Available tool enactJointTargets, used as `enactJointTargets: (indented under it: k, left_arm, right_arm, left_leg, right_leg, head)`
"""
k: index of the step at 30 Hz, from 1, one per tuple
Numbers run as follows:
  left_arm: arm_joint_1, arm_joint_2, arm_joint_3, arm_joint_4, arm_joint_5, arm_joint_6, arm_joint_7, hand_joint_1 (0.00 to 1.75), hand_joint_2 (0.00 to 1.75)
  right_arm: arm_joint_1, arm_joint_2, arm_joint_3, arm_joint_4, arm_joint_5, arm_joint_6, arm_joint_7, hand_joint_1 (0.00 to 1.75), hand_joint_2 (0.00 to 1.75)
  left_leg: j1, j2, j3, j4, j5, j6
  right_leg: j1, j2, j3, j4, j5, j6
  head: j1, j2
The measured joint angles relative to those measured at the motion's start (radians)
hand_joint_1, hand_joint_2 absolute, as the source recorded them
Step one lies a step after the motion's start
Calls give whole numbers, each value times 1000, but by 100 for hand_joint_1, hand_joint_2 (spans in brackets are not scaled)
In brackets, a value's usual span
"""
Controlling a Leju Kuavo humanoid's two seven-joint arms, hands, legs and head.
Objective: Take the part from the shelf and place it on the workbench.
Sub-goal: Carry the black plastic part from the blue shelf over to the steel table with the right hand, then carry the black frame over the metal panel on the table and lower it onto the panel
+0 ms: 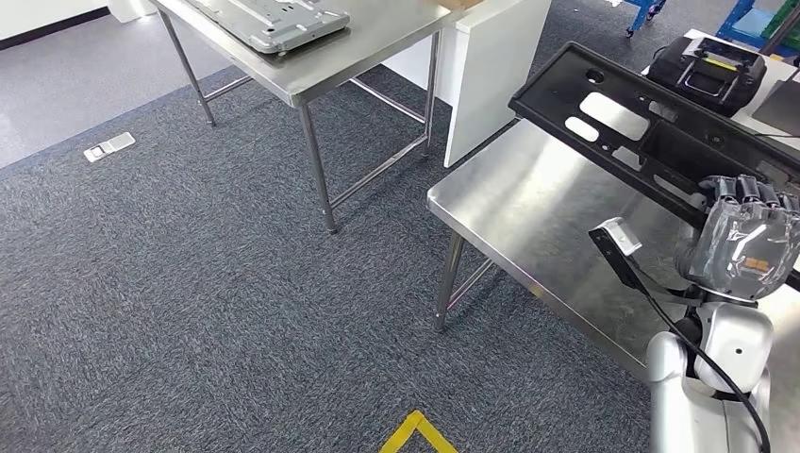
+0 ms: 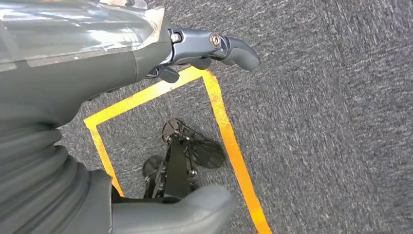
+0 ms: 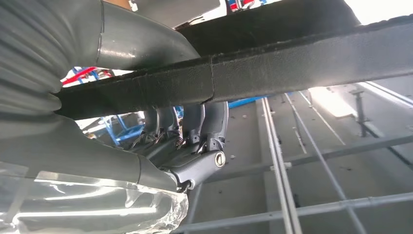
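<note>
Carrying step, nearing placement. Right hand (image 1: pixel 739 247) gripping black part (image 1: pixel 641 127) by its near edge, holding it raised and tilted over steel workbench (image 1: pixel 528 203); far end of part reaching up and left across bench. Cannot tell whether part is touching bench surface anywhere; looks clear of it. In right wrist view, fingers (image 3: pixel 197 124) curling around part's long black bar (image 3: pixel 292 66), thumb on the other side, so grasp looking firm.

Left hand (image 2: pixel 204 48) hanging at side over grey carpet (image 2: pixel 331 97), holding nothing, fingers loosely apart, yellow floor tape (image 2: pixel 226 126) below it.

Sitting beyond on second steel table (image 1: pixel 377 42): flat grey metal plate (image 1: pixel 274 21). Black case (image 1: pixel 708 66) resting past the part at far right. Small grey object (image 1: pixel 109 147) lying on floor at left.

Judging step: transport done or nearly done, set-down not yet done. Next move calling for lowering and levelling part so its full length lands on bare bench top, keeping it inboard of near edge and short of black case, then loosening fingers only once part is resting flat. Risk: long part overhanging, tipping off edge if let go while tilted.
</note>
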Motion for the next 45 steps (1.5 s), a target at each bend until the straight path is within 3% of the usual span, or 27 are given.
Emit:
enactJointTargets:
  k: [3, 5, 7, 9, 10, 11, 12, 14, 16, 18, 20, 22, 24, 25, 26, 27, 29, 31, 33, 36, 39, 40, 41, 42, 45]
  left_arm:
    - [0, 1, 0, 0, -3, -4, 2, 0, 175]
    - [-1, 2, 0, 0, -7, -12, 2, 0, 175]
    - [-2, 3, -1, 0, -12, -21, 1, 0, 175]
    - [0, 5, -2, 0, -20, -32, 0, 0, 175]
    - [1, 7, -2, 0, -25, -38, 0, 0, 175]
    - [1, 8, -2, 0, -30, -44, 0, 0, 175]
    - [1, 10, -2, 0, -34, -48, 0, 0, 175]
    - [0, 14, -2, 0, -39, -53, 0, 0, 175]
    - [-1, 17, -3, 0, -42, -54, 0, 0, 175]
    - [-2, 18, -3, 0, -44, -54, 1, 0, 175]
    - [-4, 17, -4, 0, -45, -53, 2, 0, 175]
    - [-6, 17, -4, 0, -45, -52, 3, 0, 175]
    - [-5, 17, -4, 0, -45, -50, 3, 0, 175]
    - [-5, 17, -4, 0, -45, -50, 3, 0, 175]
    - [-5, 17, -4, 0, -45, -49, 3, 0, 175]
    - [-5, 16, -4, 0, -45, -49, 3, 0, 175]
    - [-5, 14, -4, 0, -44, -49, 3, 0, 175]
    - [-6, 14, -4, 0, -42, -49, 3, 0, 175]
    - [-5, 14, -4, 0, -40, -47, 2, 0, 175]
    - [-5, 13, -4, 0, -39, -43, 3, 0, 175]
    - [-5, 12, -5, 0, -38, -39, 3, 0, 175]
    - [-4, 12, -5, 0, -38, -37, 3, 0, 175]
    - [-4, 11, -5, 0, -37, -37, 3, 0, 175]
    - [-4, 11, -5, 0, -37, -36, 4, 0, 175]
    - [-5, 11, -5, 0, -36, -36, 4, 0, 175]
  right_arm:
    - [-38, -4, -7, 36, 0, 33, 22, 175, 175]
    - [-80, -14, -19, 91, -1, 51, 42, 175, 175]
    - [-128, -25, -34, 162, -1, 60, 65, 175, 175]
    - [-175, -40, -50, 248, -2, 77, 100, 175, 175]
    - [-200, -49, -59, 299, -5, 84, 118, 175, 175]
    - [-225, -60, -70, 354, -9, 87, 130, 175, 175]
    - [-250, -71, -82, 411, -13, 82, 137, 175, 175]
    - [-290, -89, -104, 504, -18, 64, 138, 175, 175]
    - [-319, -99, -117, 569, -19, 46, 139, 175, 175]
    - [-334, -107, -127, 617, -19, 38, 139, 175, 175]
    - [-338, -115, -136, 651, -19, 37, 139, 175, 175]
    - [-345, -120, -141, 679, -18, 39, 139, 175, 175]
    - [-351, -122, -146, 703, -17, 43, 140, 175, 175]
    - [-350, -123, -148, 713, -17, 46, 141, 175, 175]
    - [-350, -123, -151, 721, -16, 49, 142, 175, 175]
    - [-350, -123, -154, 729, -16, 52, 143, 175, 175]
    - [-354, -124, -160, 740, -16, 58, 144, 175, 175]
    - [-361, -126, -164, 752, -15, 62, 145, 175, 175]
    - [-364, -126, -168, 766, -15, 64, 146, 175, 175]
    - [-367, -127, -178, 789, -18, 65, 146, 175, 175]
    - [-372, -126, -184, 807, -26, 63, 142, 175, 175]
    - [-373, -125, -186, 814, -31, 63, 141, 175, 175]
    - [-373, -125, -188, 822, -36, 62, 139, 175, 175]
    - [-373, -124, -192, 828, -42, 62, 136, 175, 175]
    - [-379, -122, -204, 846, -57, 61, 121, 175, 175]
  left_leg:
    - [-3, 13, -3, 4, 0, -13]
    - [2, 2, -12, 24, -16, -24]
    - [8, -24, -52, 113, -69, -35]
    - [12, -36, -114, 243, -125, -40]
    - [14, -37, -133, 282, -132, -42]
    - [15, -37, -137, 285, -121, -42]
    - [17, -38, -120, 248, -92, -41]
    - [20, -51, -54, 111, -27, -37]
    - [19, -64, -14, 25, -1, -31]
    - [13, -62, -14, 15, -1, -23]
    - [12, -55, -10, 2, 9, -7]
    - [14, -46, -7, -11, 17, 6]
    - [12, -38, -8, -11, 18, 10]
    - [11, -35, -9, -11, 18, 10]
    - [11, -31, -9, -10, 18, 10]
    - [11, -29, -10, -9, 18, 9]
    - [11, -23, -10, -5, 15, 4]
    - [6, -19, -12, 1, 10, -5]
    - [3, -15, -13, 3, 8, -13]
    - [9, -19, -27, 34, -17, -26]
    - [12, -31, -109, 210, -107, -38]
    - [12, -33, -137, 265, -125, -38]
    - [12, -33, -150, 287, -124, -38]
    - [12, -34, -145, 270, -104, -35]
    - [11, -44, -54, 77, -10, -20]
  right_leg:
    - [4, 8, 10, -32, 13, -19]
    - [-3, 18, 10, -34, 19, -31]
    - [-9, 24, 10, -36, 24, -42]
    - [-7, 30, 8, -35, 25, -47]
    - [-6, 34, 8, -35, 26, -48]
    - [-6, 37, 8, -34, 26, -48]
    - [-6, 41, 8, -33, 26, -47]
    - [-5, 47, 6, -31, 26, -45]
    - [-3, 54, -1, -29, 30, -36]
    - [-2, 60, -7, -34, 35, -21]
    - [-3, 56, -17, -22, 27, -12]
    - [-4, 44, -59, 59, -15, -15]
    - [-4, 39, -122, 190, -64, -17]
    - [-4, 38, -143, 233, -76, -13]
    - [-5, 37, -146, 241, -72, -6]
    - [-7, 34, -129, 209, -54, 3]
    - [-12, 20, -57, 69, -4, 19]
    - [-8, 13, -9, -23, 24, 13]
    - [-3, 20, -4, -33, 28, -4]
    - [-12, 27, -4, -33, 33, -23]
    - [-10, 32, -4, -33, 34, -36]
    - [-9, 33, -5, -33, 34, -36]
    - [-8, 35, -4, -33, 33, -36]
    - [-7, 37, -4, -32, 33, -36]
    - [-3, 42, -4, -32, 33, -35]
  head:
    - [-3, 0]
    - [-4, 0]
    - [-6, 0]
    - [-7, 0]
    - [-7, 0]
    - [-7, 0]
    - [-7, 0]
    - [-7, 0]
    - [-6, 0]
    - [-6, 0]
    - [-5, 0]
    - [-3, 0]
    - [-2, 0]
    - [-2, 0]
    - [-2, 0]
    - [-2, 0]
    - [-2, 0]
    - [-3, 0]
    - [-4, 0]
    - [-5, 0]
    - [-6, 0]
    - [-5, 0]
    - [-5, 0]
    - [-5, 0]
    - [-5, 0]
